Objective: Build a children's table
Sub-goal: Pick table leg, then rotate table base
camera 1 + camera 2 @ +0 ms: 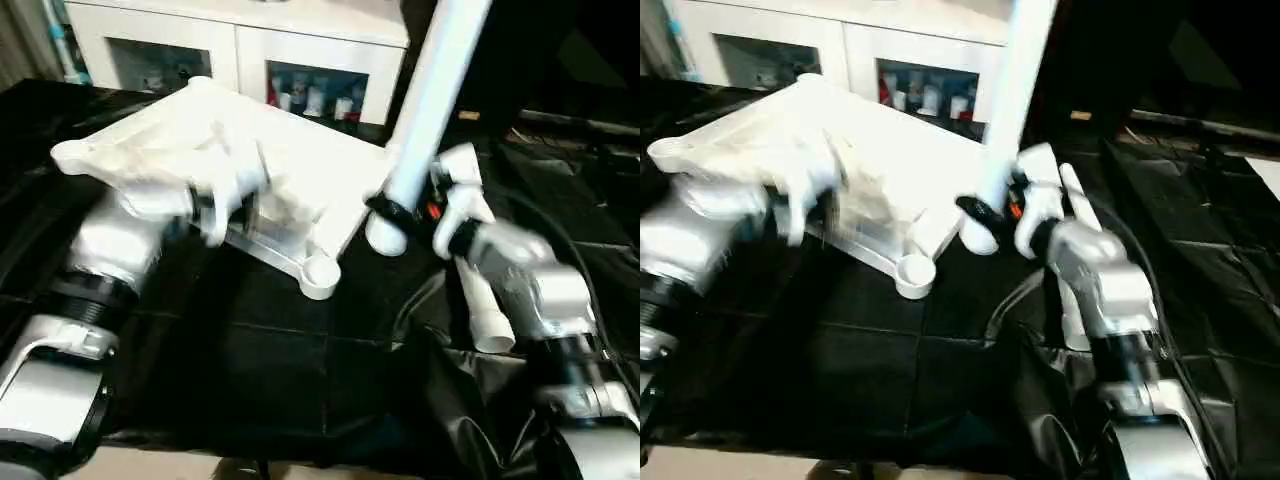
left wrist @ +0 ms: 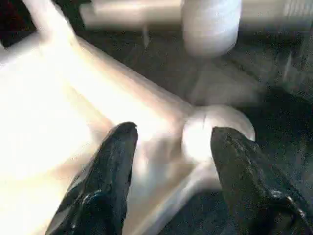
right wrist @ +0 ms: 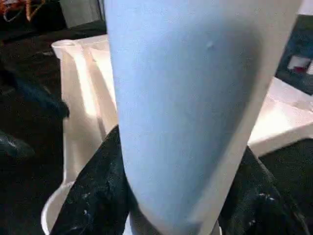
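The white table top [image 1: 290,190] is propped at a tilt on the black-draped work table [image 1: 250,350], one corner socket [image 1: 318,272] nearest the robot. A white leg [image 1: 430,110] is held nearly upright by the right gripper [image 1: 400,215], clamped near its lower end beside the top's edge. The left gripper [image 2: 171,161] is spread open over the top, apparently without gripping it. Another leg [image 1: 485,305] lies by the right forearm.

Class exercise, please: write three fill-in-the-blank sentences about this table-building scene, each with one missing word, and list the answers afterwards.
1. The right tool grips a white table ____.
2. The held leg stands nearly ____.
3. The table top rests on a ____ cloth.
4. The left tool hovers with its fingers ____.

Missing words: leg; upright; black; open
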`<state>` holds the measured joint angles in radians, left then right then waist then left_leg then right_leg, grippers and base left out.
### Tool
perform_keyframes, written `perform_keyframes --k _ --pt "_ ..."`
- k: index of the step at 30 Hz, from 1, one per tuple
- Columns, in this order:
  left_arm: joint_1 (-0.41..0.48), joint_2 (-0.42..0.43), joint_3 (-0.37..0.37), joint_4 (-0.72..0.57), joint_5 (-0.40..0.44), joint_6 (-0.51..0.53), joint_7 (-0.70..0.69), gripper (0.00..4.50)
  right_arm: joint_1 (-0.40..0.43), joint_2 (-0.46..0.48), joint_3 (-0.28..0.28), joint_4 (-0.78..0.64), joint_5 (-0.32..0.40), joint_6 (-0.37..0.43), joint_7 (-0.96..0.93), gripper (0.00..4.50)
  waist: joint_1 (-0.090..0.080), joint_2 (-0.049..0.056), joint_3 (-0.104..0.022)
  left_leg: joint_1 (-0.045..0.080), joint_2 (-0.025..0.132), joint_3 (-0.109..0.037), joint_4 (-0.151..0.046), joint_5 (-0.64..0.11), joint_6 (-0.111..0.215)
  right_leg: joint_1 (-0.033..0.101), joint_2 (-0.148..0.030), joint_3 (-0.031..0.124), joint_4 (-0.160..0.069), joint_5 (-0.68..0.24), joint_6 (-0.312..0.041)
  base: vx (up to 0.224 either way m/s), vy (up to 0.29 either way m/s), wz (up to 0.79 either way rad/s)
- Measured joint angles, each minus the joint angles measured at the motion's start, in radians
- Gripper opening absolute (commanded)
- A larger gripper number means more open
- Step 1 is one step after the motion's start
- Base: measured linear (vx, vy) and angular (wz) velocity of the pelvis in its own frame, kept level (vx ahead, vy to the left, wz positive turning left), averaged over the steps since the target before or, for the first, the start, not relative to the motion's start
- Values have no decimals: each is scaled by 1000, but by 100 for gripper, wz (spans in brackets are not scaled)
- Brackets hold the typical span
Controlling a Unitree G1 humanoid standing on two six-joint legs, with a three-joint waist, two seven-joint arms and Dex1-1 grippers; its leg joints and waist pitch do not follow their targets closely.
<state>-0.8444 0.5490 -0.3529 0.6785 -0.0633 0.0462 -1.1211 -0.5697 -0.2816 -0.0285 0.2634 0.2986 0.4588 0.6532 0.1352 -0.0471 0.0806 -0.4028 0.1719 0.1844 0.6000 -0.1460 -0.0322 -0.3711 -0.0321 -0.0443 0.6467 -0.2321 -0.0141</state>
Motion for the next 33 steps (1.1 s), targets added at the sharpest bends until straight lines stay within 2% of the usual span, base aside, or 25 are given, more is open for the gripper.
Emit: perform_keyframes --k 3,7,8,12,16,24,28,29,33 --pt "-50 -2 -44 81 73 -83 -8 272 2 -6 -4 -26 1 -3 -5 188 0 7 -2 0 0 0 -1 0 0 0 0 0 0 0 -1 0 0 0" --pt "-132 -27 -162 304 225 -221 51 272 57 -11 -5 -93 1 0 -26 188 1 26 -4 1 0 1 1 0 0 2 0 1 -1 1 -2 0 0 0" --pt "-139 -31 -176 340 246 -237 63 272 72 -16 -5 -107 1 6 -27 188 0 27 -4 1 0 1 1 0 0 1 -1 0 -1 1 -2 0 0 0" --pt "-161 -53 -197 437 304 -292 97 272 107 -42 -7 -148 1 35 -34 188 -3 30 -4 1 0 1 1 0 0 1 -1 -1 0 2 -3 0 0 0" --pt "-188 -77 -200 506 346 -325 146 272 119 -50 -18 -194 7 46 -38 188 -17 35 -6 1 0 1 2 0 1 2 -1 -1 0 3 -5 0 0 0" --pt "-215 -142 -227 610 415 -380 278 272 157 -67 -23 -234 13 87 -54 188 -29 37 -6 2 0 1 2 0 1 3 -2 -2 0 5 -7 0 0 0" --pt "-217 -149 -238 630 449 -375 282 272 157 -71 -23 -251 14 98 -56 188 -34 37 -6 2 0 1 2 0 1 3 -2 -2 0 6 -7 0 0 0" --pt "-218 -149 -237 631 451 -373 279 246 157 -71 -23 -251 14 99 -56 188 -34 37 -7 2 0 1 3 0 1 3 -2 -2 0 6 -7 0 0 0" --pt "-231 -155 -228 644 450 -350 221 236 157 -76 -23 -251 14 101 -56 188 -36 37 -7 2 0 1 3 0 1 3 -2 -2 0 6 -7 0 0 0"
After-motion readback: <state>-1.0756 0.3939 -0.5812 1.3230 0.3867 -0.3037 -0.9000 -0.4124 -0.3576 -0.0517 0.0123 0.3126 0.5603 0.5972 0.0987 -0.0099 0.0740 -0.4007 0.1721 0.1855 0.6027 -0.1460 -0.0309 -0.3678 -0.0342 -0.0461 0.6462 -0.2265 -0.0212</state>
